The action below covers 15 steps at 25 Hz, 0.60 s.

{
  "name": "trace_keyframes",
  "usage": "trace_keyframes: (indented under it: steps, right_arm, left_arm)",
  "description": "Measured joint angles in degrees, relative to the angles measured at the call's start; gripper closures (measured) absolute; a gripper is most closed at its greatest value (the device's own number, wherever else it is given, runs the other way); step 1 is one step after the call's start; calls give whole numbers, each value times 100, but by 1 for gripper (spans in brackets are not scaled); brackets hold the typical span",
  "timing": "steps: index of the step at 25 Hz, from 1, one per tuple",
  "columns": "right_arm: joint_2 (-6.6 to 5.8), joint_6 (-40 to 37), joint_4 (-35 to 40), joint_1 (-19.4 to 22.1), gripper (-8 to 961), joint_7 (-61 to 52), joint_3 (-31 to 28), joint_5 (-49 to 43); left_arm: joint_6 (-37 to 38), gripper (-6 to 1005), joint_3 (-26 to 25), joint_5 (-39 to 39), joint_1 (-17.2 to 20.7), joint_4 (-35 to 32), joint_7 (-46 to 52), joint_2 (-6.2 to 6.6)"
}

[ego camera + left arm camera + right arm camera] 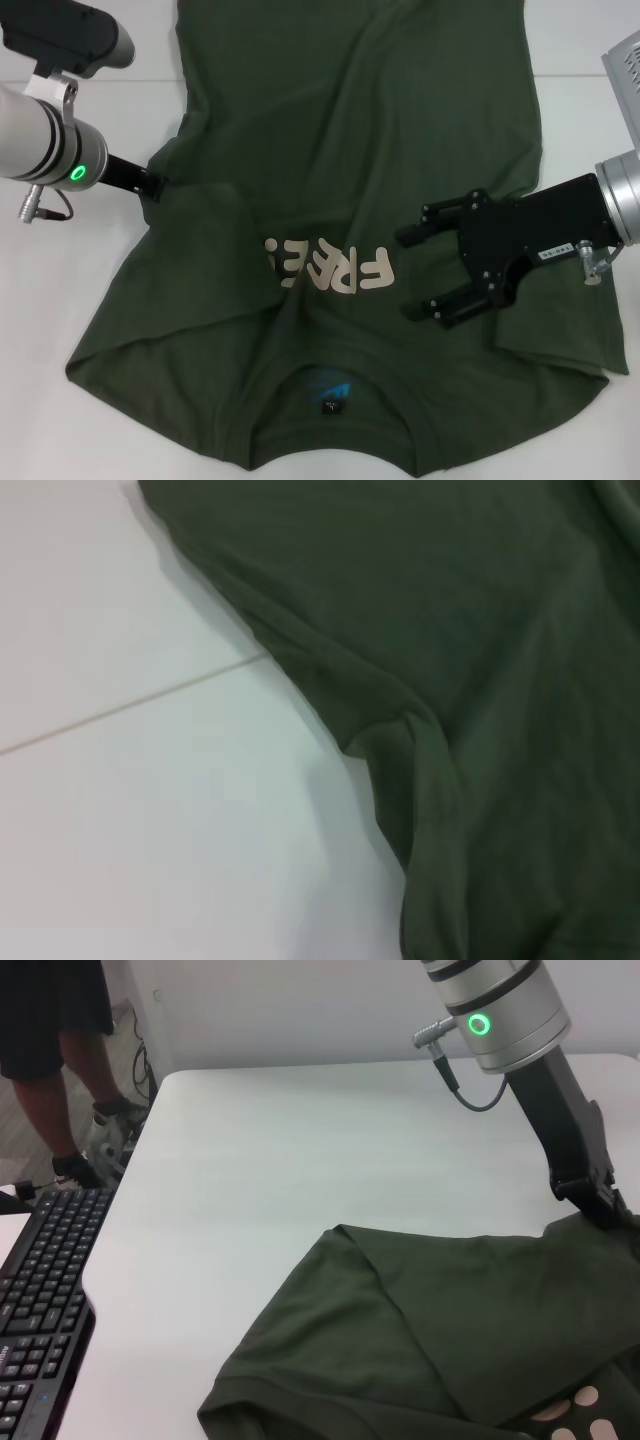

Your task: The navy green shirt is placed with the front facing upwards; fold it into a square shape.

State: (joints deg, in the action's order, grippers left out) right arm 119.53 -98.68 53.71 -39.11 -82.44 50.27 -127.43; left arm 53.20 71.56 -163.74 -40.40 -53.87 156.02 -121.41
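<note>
The navy green shirt (350, 130) lies front up on the white table, collar toward me. Its cream "FREE!" lettering (335, 270) reads upside down, and the blue-black neck label (330, 395) shows in the collar. My left gripper (150, 183) is down at the shirt's left edge by the armpit, its tip touching the cloth. The right wrist view shows this left gripper (600, 1200) at the edge too. The left wrist view holds only shirt (480, 630) and table. My right gripper (415, 272) hovers open over the chest, just right of the lettering, holding nothing.
Bare white table (60, 300) lies left of the shirt. In the right wrist view a black keyboard (40, 1300) sits past the table's edge, and a person (60, 1020) stands beyond that edge.
</note>
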Motion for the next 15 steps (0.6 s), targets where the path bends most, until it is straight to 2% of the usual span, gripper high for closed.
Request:
trace_keyframes:
  steps: [15]
  right_arm:
    - [0, 51, -67, -3, 80, 0, 8, -2]
  left_arm:
    - [55, 956, -168, 0, 51, -207, 12, -12]
